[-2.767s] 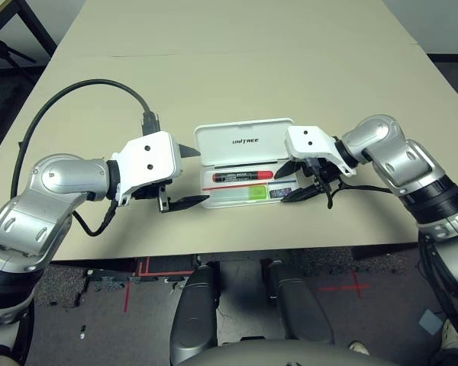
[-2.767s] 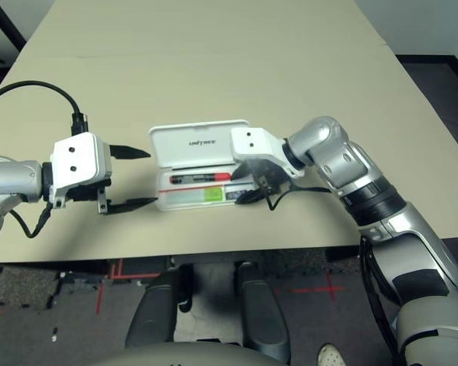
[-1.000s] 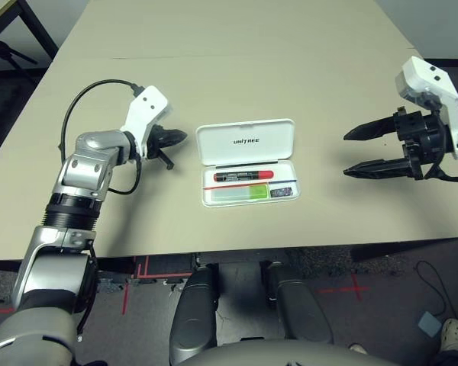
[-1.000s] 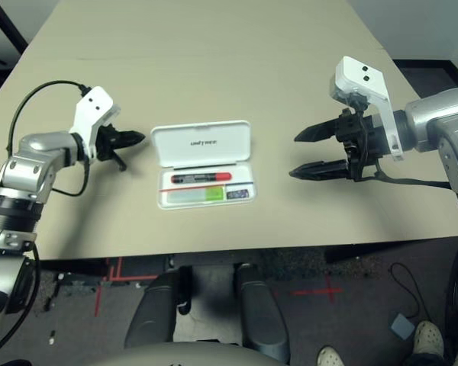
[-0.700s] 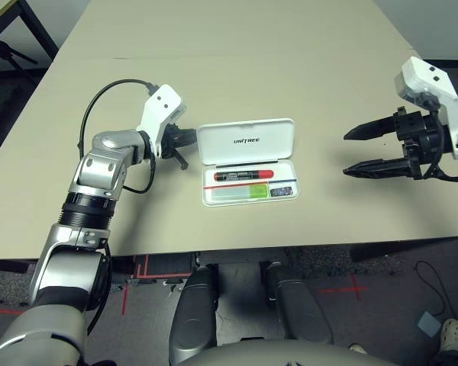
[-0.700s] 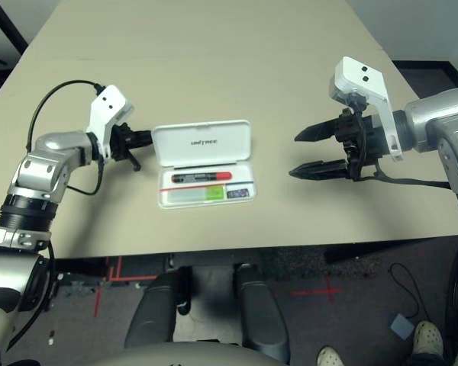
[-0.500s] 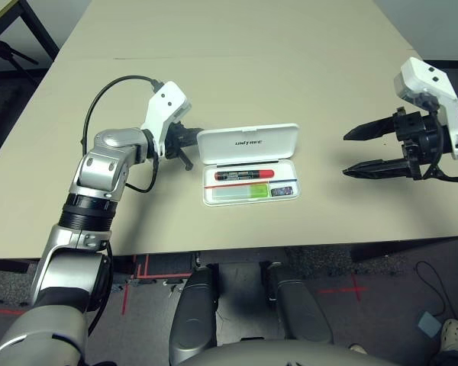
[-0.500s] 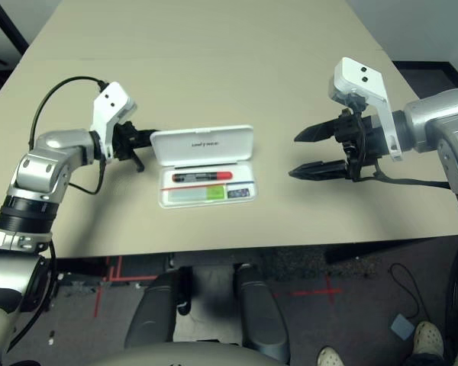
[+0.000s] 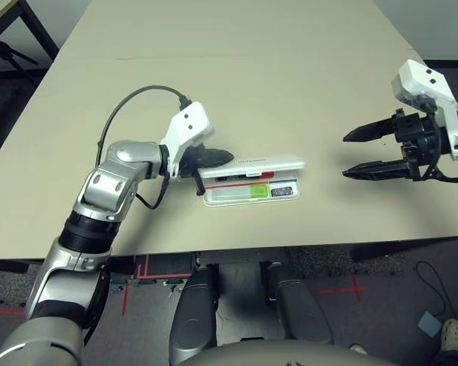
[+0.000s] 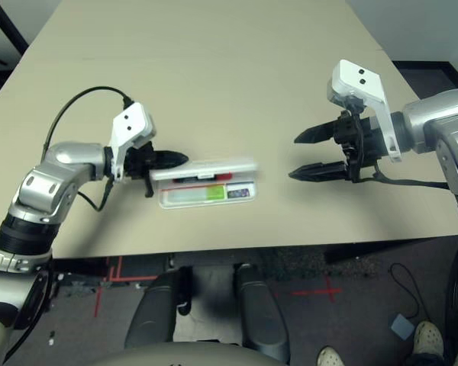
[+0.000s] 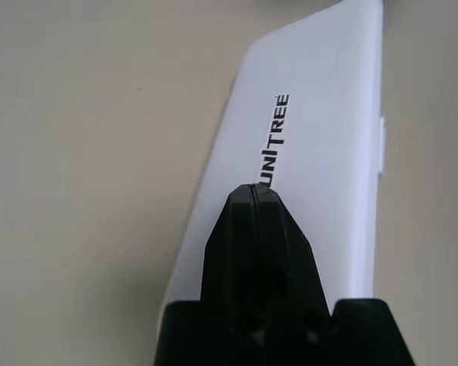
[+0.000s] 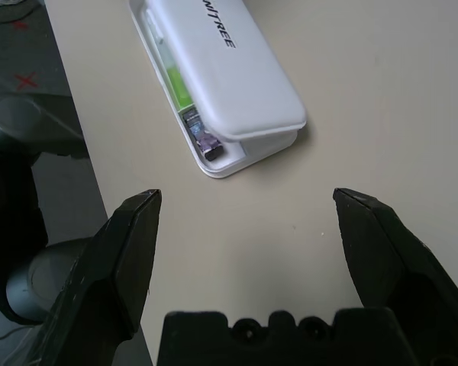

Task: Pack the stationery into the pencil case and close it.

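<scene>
Pencil case (image 9: pixel 250 177) sits on the counter (image 9: pixel 237 69) near its front edge, lid lowered almost flat but still ajar, with the highlighter (image 9: pixel 240 194) and tiny block (image 12: pixel 207 143) visible inside. Left gripper (image 9: pixel 214 158), fingers pressed together, rests on the lid's left end. Right gripper (image 9: pixel 361 153) hovers spread wide, well apart.

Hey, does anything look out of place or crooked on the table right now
Nothing spilled or damaged. The pencil case lid is only partly down, with the left gripper on it, so the highlighter and the small dark block show through the gap. The right gripper hangs open, well clear.
</scene>
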Tool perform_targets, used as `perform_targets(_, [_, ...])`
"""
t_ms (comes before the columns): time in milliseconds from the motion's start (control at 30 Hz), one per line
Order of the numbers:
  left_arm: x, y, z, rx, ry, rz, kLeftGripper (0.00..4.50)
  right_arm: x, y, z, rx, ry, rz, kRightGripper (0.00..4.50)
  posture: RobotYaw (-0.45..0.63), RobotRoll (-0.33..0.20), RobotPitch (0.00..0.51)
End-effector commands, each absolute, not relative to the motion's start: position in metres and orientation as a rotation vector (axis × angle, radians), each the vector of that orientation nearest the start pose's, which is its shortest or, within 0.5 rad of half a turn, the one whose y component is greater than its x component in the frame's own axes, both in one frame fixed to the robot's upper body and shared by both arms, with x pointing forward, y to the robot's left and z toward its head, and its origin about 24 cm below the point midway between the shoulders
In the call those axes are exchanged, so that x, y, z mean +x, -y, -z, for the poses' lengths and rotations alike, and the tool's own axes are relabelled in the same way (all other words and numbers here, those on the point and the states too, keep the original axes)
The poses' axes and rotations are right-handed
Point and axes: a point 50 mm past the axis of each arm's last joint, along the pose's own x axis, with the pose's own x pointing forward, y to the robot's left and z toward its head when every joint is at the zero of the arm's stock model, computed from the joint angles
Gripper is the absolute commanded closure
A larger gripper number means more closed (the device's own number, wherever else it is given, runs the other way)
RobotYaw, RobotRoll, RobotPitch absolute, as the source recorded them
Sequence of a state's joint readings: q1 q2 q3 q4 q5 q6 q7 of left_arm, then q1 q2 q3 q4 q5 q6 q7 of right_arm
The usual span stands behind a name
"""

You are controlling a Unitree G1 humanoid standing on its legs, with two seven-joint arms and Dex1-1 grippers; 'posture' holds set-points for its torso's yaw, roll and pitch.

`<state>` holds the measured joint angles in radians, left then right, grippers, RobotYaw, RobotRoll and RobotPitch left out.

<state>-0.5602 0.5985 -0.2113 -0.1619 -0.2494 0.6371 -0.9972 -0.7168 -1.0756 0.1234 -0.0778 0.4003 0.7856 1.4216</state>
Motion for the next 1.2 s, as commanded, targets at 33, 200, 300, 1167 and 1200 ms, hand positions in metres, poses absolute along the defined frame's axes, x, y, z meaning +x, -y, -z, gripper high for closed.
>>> perform_targets(33, [0.284, -0.132, -0.152, 0.446, -0.272, 1.216, 4.48, 0.277, 0.229, -0.235, -0.516, -0.534, -1.207, 0.00, 0.00, 0.000, 0.204])
perform_targets(200, [0.279, -0.129, -0.145, 0.465, -0.292, 1.237, 4.48, 0.278, 0.230, -0.233, -0.532, -0.548, -1.205, 0.00, 0.00, 0.000, 0.204])
perform_targets(300, [0.278, -0.132, -0.138, 0.493, -0.327, 1.235, 4.48, 0.279, 0.229, -0.232, -0.536, -0.549, -1.207, 0.00, 0.00, 0.000, 0.205])
perform_targets(1167, [0.286, -0.172, -0.152, 0.295, -0.082, 0.897, 2.40, 0.301, 0.223, -0.214, -0.364, -0.322, -1.056, 0.00, 0.00, 0.000, 0.204])
perform_targets(1200, [0.286, -0.175, -0.152, 0.283, -0.065, 0.868, 1.96, 0.302, 0.223, -0.212, -0.347, -0.307, -1.039, 0.00, 0.00, 0.000, 0.204])
